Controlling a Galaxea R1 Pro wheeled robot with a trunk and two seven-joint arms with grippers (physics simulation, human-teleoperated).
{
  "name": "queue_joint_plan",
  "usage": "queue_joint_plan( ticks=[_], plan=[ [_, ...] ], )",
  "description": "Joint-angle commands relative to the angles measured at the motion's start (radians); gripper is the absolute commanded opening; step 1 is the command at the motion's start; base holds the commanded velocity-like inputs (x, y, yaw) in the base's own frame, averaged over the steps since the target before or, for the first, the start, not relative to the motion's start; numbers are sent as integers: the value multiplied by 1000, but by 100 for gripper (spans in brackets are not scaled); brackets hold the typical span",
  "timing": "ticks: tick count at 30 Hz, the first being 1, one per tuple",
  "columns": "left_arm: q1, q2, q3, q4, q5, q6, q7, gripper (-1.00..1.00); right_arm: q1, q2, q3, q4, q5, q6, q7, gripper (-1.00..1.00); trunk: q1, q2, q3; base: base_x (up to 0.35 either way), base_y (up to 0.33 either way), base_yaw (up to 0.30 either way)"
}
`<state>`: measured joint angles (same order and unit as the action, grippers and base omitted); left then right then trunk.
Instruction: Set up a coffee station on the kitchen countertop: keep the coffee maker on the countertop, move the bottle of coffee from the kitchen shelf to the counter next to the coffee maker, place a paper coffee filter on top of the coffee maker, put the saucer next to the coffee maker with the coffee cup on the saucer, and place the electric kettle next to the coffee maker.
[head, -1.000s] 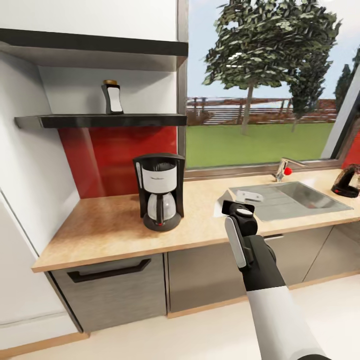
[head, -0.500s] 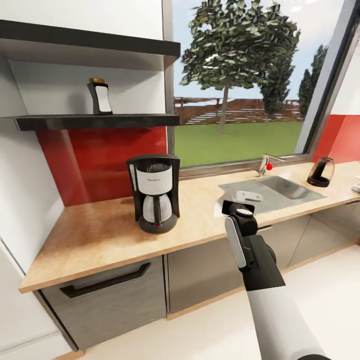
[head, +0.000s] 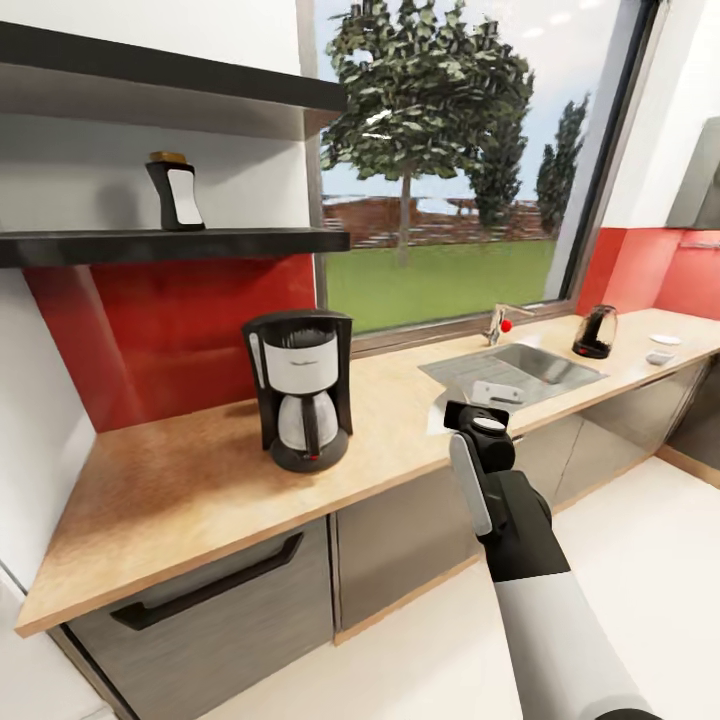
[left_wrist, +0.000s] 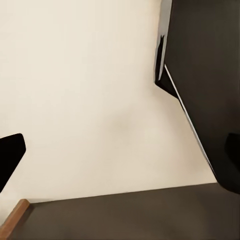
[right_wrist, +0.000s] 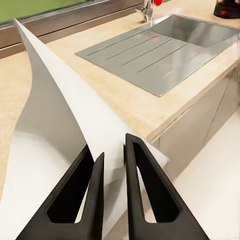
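Observation:
The black-and-white coffee maker (head: 298, 390) stands on the wooden countertop (head: 180, 480). A dark bottle of coffee (head: 175, 192) with a white label sits on the black shelf (head: 170, 243) above it. My right gripper (head: 470, 412) hovers at the counter's front edge, right of the coffee maker. In the right wrist view its fingers (right_wrist: 95, 192) are shut on a white paper coffee filter (right_wrist: 55, 130). The electric kettle (head: 596, 332) stands far right beyond the sink. Small white dishes (head: 662, 357) lie past it, too small to identify. In the left wrist view, dark fingertips (left_wrist: 10, 155) sit wide apart over pale floor.
A steel sink (head: 520, 368) with a faucet (head: 500, 322) is set into the counter under the window. Grey cabinets (head: 220, 600) run below the counter. A white wall closes the counter's left end, and pale floor lies on the right.
The whole head view has swung right: coffee maker, shelf and bottle shifted left in the picture, and the kettle and far dishes came further in. My right arm keeps its pose.

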<state>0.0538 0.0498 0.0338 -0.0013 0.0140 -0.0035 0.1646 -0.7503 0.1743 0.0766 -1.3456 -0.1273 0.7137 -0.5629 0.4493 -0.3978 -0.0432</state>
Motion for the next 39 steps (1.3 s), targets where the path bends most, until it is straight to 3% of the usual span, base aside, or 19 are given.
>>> queue_joint_plan(
  ticks=[1,3,4,7,10,13,15,16,18,19,20,21,23,25,28,30,32,36,39],
  plan=[
    [0,0,3,0,1,0,1,100,-1,0,1,0,-14,0,-12,-100,1,-2,-2,0,335,-249],
    [2,2,3,0,0,1,2,100,-1,0,-12,0,-15,10,-12,-100,1,-2,-2,0,335,-143],
    [3,13,4,2,0,3,3,100,-1,0,-57,1,-22,58,-10,-100,1,-2,-2,0,319,-36],
    [5,24,3,5,-2,9,4,100,-1,0,-116,-3,-87,171,-8,-100,1,-2,-2,0,153,-15],
    [6,25,2,6,-3,13,5,100,-2,0,-127,-11,-178,248,-9,-100,1,-2,-2,0,33,-3],
    [6,26,1,6,-4,15,6,100,-8,0,-130,-17,-227,281,-14,-100,1,-2,-2,0,11,-1],
    [6,27,-1,6,-5,16,6,100,-48,0,-133,-6,-246,293,-79,-100,1,-2,-2,0,3,0],
    [6,26,-7,6,-6,15,4,100,-157,0,-140,50,-339,297,-358,-100,1,-2,-2,0,0,0],
    [6,26,-10,7,-6,12,3,100,-239,0,-141,130,-534,297,-541,-100,1,-2,-2,0,0,0],
    [6,26,-10,7,-6,11,3,100,-272,0,-142,179,-614,297,-605,-100,1,-2,-2,0,0,0],
    [6,27,-10,7,-7,11,3,100,-290,0,-142,206,-657,297,-635,-100,1,-2,-2,0,0,0],
    [6,26,-10,8,-7,9,3,100,-349,0,-143,289,-787,297,-711,-100,1,-2,-2,0,0,0],
    [6,26,-11,8,-8,8,3,100,-439,0,-144,398,-941,297,-790,-100,1,-2,-2,0,0,0],
    [6,26,-11,9,-8,7,3,100,-533,0,-160,501,-1024,296,-858,-100,1,-2,-2,0,0,0],
    [6,25,-12,9,-8,7,3,100,-646,0,-227,607,-1063,295,-921,-100,1,-2,-2,0,0,0],
    [6,25,-12,11,-8,6,3,100,-760,0,-350,692,-1075,296,-948,-100,1,-2,-2,0,0,0],
    [6,26,-11,12,-8,5,3,100,-832,0,-437,750,-1078,295,-954,-100,1,-2,-2,0,0,0],
    [6,28,-11,12,-8,3,3,100,-944,0,-565,810,-1081,294,-957,-100,1,-2,-2,0,0,0],
    [7,28,-11,13,-7,2,3,100,-978,0,-658,797,-1083,289,-957,-100,1,-2,-2,0,0,0]
  ],
)
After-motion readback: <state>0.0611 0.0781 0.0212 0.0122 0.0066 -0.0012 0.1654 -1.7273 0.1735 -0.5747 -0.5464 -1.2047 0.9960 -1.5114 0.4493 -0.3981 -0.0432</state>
